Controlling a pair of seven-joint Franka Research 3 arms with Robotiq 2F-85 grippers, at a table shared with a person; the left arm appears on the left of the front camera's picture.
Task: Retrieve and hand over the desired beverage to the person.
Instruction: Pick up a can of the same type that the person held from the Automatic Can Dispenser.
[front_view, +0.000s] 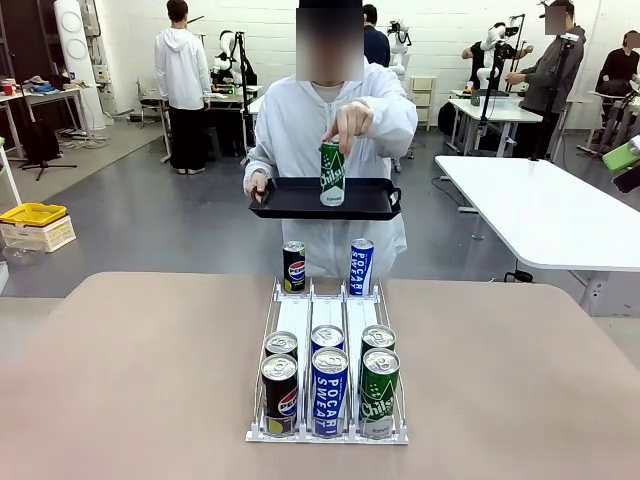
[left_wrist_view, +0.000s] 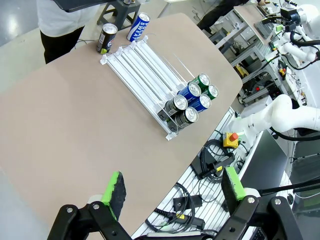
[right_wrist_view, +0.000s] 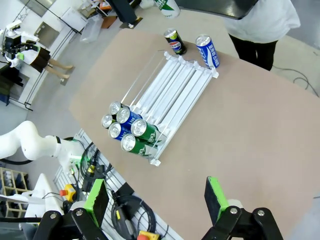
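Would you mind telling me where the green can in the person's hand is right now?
In the front view, the green can stands upright on the black tray, the person's hand gripping its top, beyond the table's far edge.

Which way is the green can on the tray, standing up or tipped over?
Standing up. The green can is upright on the black tray, top facing up, with the person's hand holding its top.
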